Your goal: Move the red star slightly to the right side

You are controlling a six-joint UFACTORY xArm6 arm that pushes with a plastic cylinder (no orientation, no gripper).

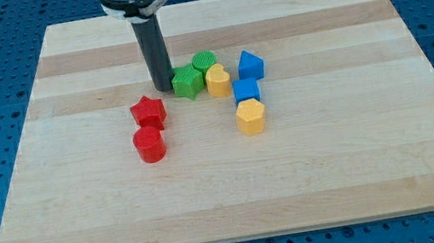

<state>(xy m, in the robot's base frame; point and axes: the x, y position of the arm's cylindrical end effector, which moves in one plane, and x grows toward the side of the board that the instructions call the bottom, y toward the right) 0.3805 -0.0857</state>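
The red star [147, 112] lies left of the board's middle. A red cylinder [150, 144] sits just below it, touching or nearly so. My tip [164, 88] stands above and to the right of the red star, a short gap away, and right against the left side of the green star [188, 82].
A green cylinder [204, 61], a yellow heart-like block [218, 80], a blue triangular block [250, 66], a blue cube [246, 90] and a yellow hexagon [251, 117] cluster right of the tip. The wooden board [352, 161] lies on a blue table.
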